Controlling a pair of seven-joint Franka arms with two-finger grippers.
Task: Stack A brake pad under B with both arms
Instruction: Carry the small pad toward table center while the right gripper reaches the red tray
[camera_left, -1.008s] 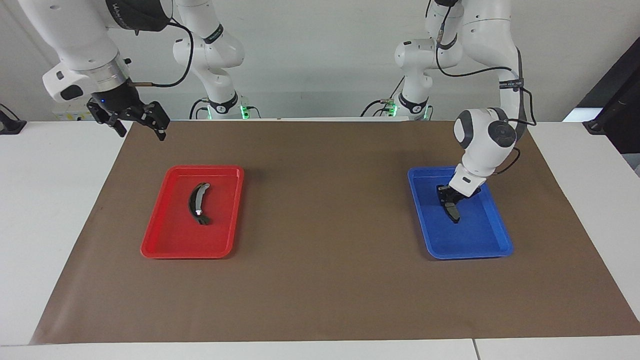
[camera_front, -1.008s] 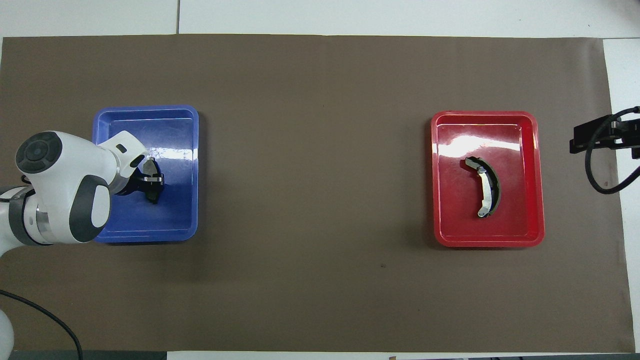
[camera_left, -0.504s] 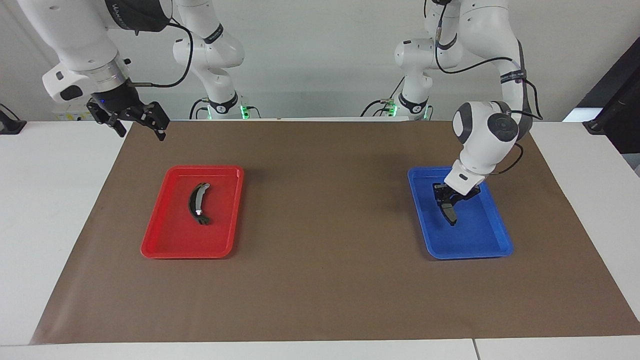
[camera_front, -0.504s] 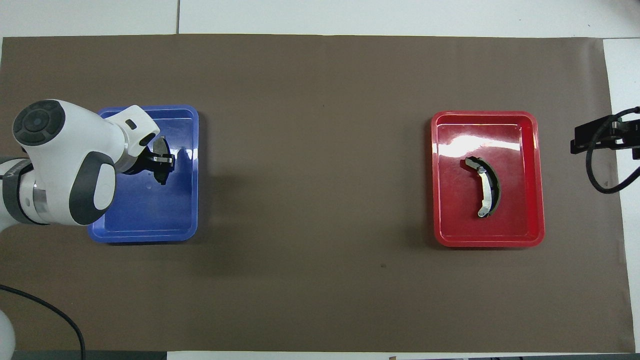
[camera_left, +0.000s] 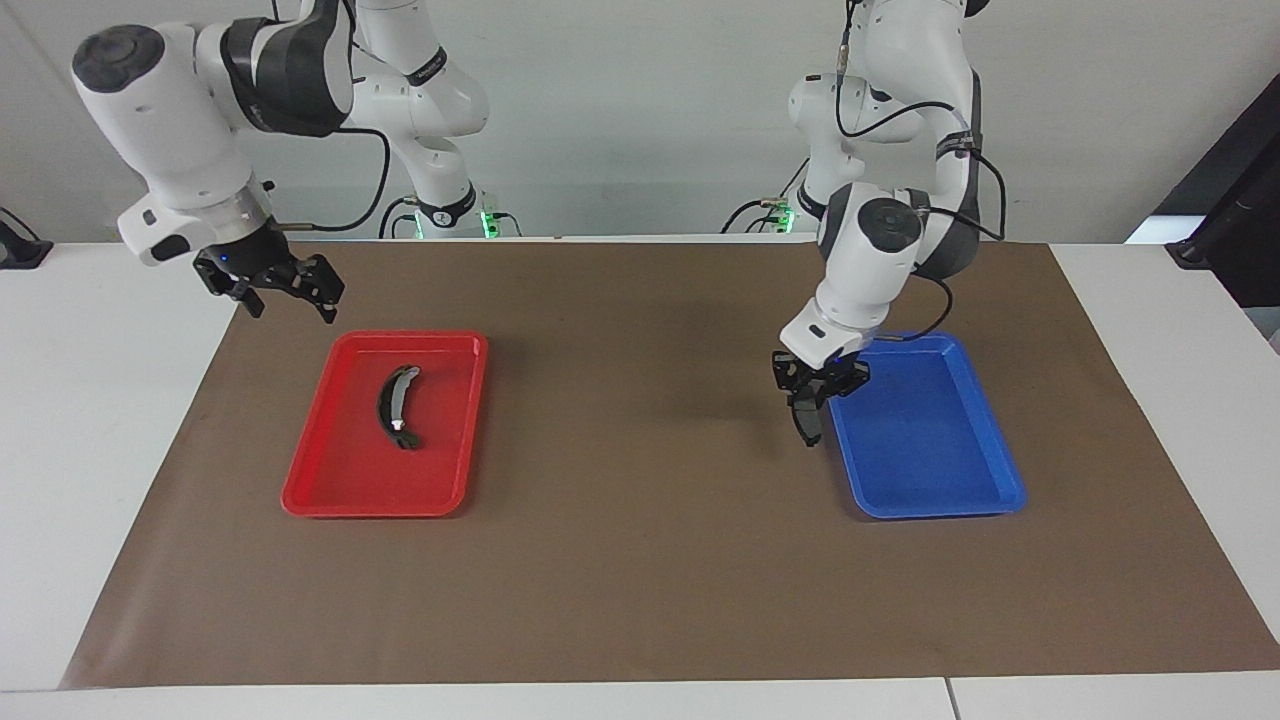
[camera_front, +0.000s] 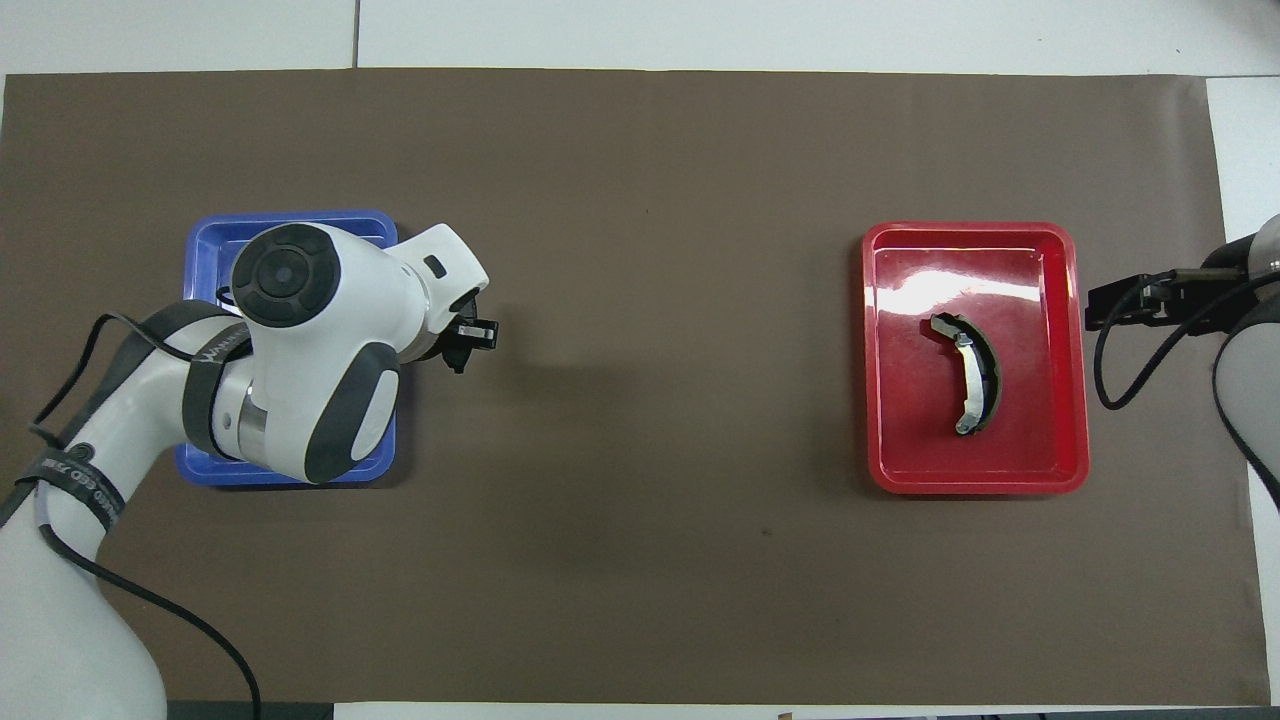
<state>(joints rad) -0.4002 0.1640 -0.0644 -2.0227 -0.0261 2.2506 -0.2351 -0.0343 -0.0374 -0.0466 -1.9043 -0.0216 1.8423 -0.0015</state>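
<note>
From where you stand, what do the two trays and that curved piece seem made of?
Red tray and blue tray: probably moulded plastic, glossy, with glare on the red floor. Curved brake shoe: likely metal, with a dark lining, pale strip and bright spot.

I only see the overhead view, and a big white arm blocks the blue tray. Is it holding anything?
Observer: Yes. In the facing view the left gripper is shut on the A brake pad, which hangs below it over the brown mat, right beside the blue tray.
Operator: And the other arm? I barely see it at the edge.
Observer: The right gripper hangs open in the air beside a corner of the red tray, well apart from B.
</note>
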